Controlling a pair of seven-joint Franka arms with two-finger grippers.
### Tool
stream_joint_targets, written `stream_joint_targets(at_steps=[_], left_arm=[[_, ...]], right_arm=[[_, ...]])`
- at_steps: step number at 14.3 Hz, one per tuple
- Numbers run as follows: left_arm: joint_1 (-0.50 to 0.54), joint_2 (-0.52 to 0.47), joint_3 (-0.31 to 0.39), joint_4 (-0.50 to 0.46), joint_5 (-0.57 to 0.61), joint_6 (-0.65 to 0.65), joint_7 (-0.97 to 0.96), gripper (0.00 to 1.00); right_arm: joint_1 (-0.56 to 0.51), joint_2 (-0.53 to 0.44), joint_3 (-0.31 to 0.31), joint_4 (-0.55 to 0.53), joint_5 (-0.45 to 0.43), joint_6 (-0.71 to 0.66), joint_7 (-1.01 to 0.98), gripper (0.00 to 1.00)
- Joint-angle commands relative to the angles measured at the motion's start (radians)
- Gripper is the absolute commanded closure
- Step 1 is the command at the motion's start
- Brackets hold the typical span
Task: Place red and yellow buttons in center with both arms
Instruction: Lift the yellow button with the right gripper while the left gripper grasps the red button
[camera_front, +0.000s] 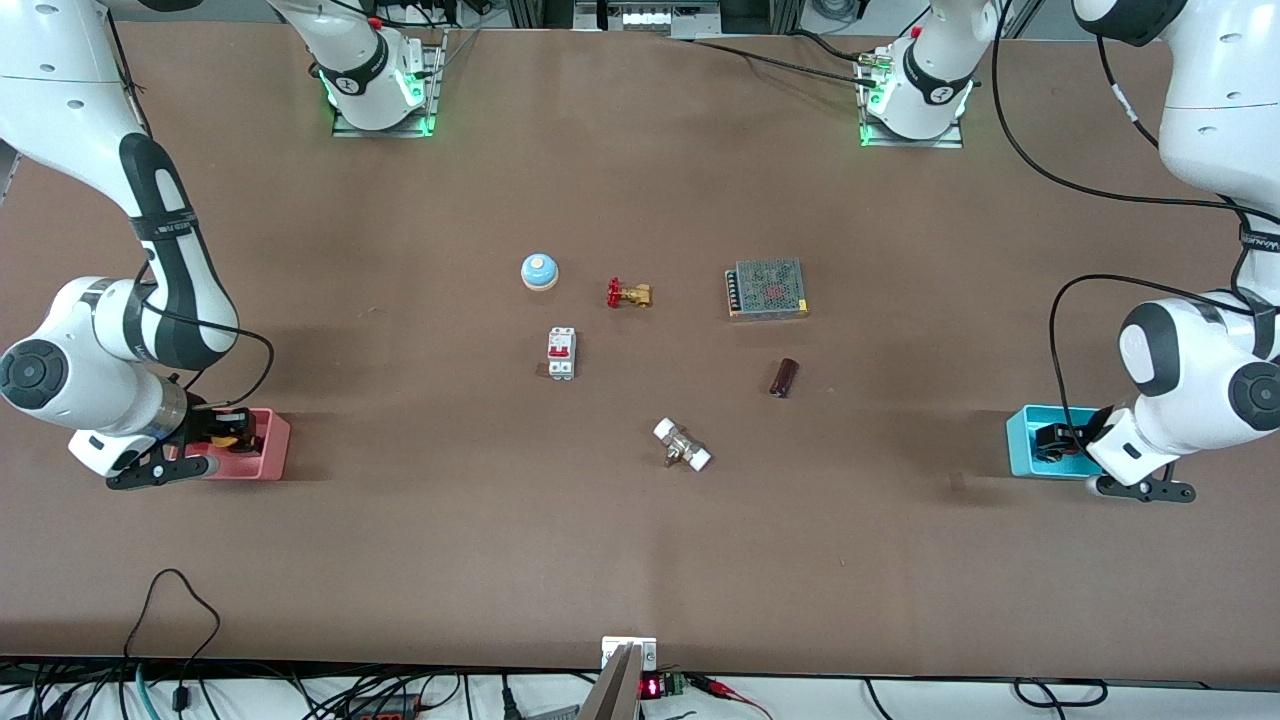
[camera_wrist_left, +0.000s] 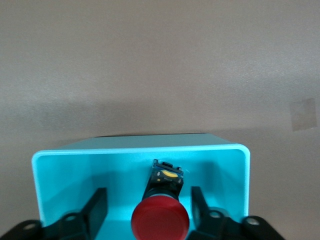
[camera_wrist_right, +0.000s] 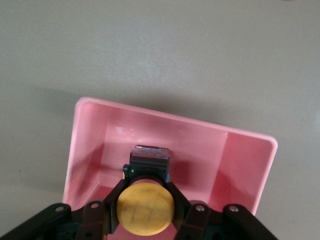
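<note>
The red button (camera_wrist_left: 160, 222) sits in the light-blue bin (camera_wrist_left: 65, 175) at the left arm's end of the table. My left gripper (camera_wrist_left: 147, 209) is down in that bin (camera_front: 1022, 440), open, with one finger on each side of the button and clear gaps to it. The yellow button (camera_wrist_right: 146, 207) is in the pink bin (camera_wrist_right: 240, 165) at the right arm's end. My right gripper (camera_wrist_right: 146, 197) is shut on the button's black body just under the cap, inside that bin (camera_front: 272, 440). The center (camera_front: 660, 375) holds several objects.
Around the middle lie a pale-blue bell (camera_front: 539, 271), a brass valve with a red handle (camera_front: 629, 294), a white circuit breaker (camera_front: 561, 353), a metal power supply (camera_front: 767, 288), a dark cylinder (camera_front: 784, 377) and a white-capped fitting (camera_front: 682, 445).
</note>
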Motion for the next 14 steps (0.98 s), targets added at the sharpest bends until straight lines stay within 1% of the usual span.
stream_joint_targets(at_steps=[1, 4, 6, 7, 8, 9, 10, 12, 13, 14], left_arm=[[0.006, -0.010, -0.007, -0.009, 0.005, 0.013, 0.018, 0.28], [0.008, 0.010, -0.007, -0.011, 0.004, 0.040, 0.018, 0.28], [0.008, 0.013, -0.012, -0.011, 0.004, 0.042, 0.019, 0.28], [0.008, 0.014, -0.017, -0.011, 0.004, 0.043, 0.018, 0.28], [0.008, 0.017, -0.017, -0.011, 0.004, 0.043, 0.018, 0.31], [0.008, 0.019, -0.017, -0.011, 0.004, 0.043, 0.019, 0.43], [0.008, 0.023, -0.017, -0.012, 0.004, 0.043, 0.018, 0.59], [0.009, 0.025, -0.017, -0.014, 0.004, 0.042, 0.018, 0.74], [0.009, 0.023, -0.017, -0.014, 0.004, 0.040, 0.019, 0.78], [0.012, 0.023, -0.017, -0.012, 0.007, 0.040, 0.021, 0.80]], right_arm=[[-0.014, -0.066, 0.013, -0.012, -0.010, -0.042, -0.078, 0.64], [-0.005, -0.149, 0.016, -0.011, -0.010, -0.168, -0.084, 0.64], [-0.003, -0.210, 0.057, -0.012, -0.006, -0.260, -0.057, 0.64], [-0.003, -0.238, 0.080, -0.012, -0.005, -0.309, -0.006, 0.64], [-0.003, -0.261, 0.111, -0.018, -0.005, -0.349, 0.061, 0.64], [-0.003, -0.282, 0.145, -0.034, -0.005, -0.358, 0.113, 0.64], [-0.001, -0.302, 0.180, -0.063, -0.005, -0.357, 0.173, 0.64], [-0.001, -0.328, 0.247, -0.107, -0.009, -0.349, 0.294, 0.64], [0.000, -0.335, 0.280, -0.126, -0.012, -0.343, 0.348, 0.64], [0.006, -0.335, 0.298, -0.138, -0.013, -0.336, 0.383, 0.64]])
